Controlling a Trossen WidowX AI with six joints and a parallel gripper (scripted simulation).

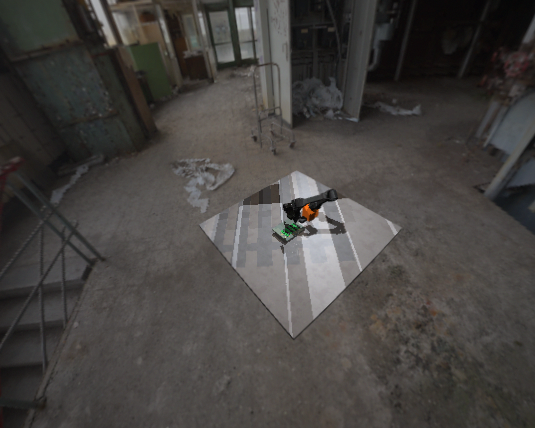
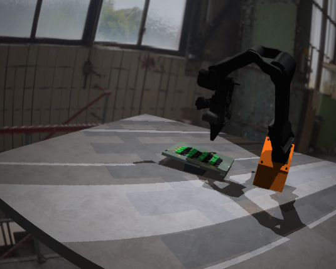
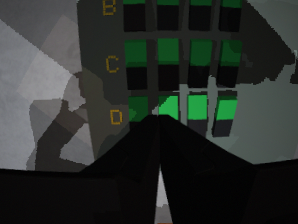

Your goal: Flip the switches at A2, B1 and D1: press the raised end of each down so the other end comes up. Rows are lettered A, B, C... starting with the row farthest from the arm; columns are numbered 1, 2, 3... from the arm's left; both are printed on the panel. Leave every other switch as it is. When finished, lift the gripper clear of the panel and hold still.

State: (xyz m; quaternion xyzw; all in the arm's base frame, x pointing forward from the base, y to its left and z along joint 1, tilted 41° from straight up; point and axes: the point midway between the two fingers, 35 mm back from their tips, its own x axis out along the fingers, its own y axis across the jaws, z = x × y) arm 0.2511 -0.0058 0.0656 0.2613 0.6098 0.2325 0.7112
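Observation:
The switch panel (image 1: 277,233) (image 2: 228,167) (image 3: 257,125) is a grey-green tilted board with rows of two-tone switches, green on the far half and black on the near half. In the wrist view, D1 (image 3: 137,108) shows its green half, its near half mostly behind the fingers. B1 (image 3: 135,18) shows mainly its black half at the top edge. A2 is outside the wrist view and too small to tell apart in the top and exterior views. Which ends are raised is not clear. My gripper (image 2: 212,139) (image 3: 157,125) is shut and empty, raised above the panel, its tips overlapping row D in the wrist view.
Other switches, such as C1 (image 3: 136,52) and D3 (image 3: 197,107), stand close beside these. The arm's orange base (image 2: 272,166) (image 1: 310,213) is on the table top (image 1: 292,300) (image 2: 92,214), beside the panel. Shadows of the arm fall across the panel and table.

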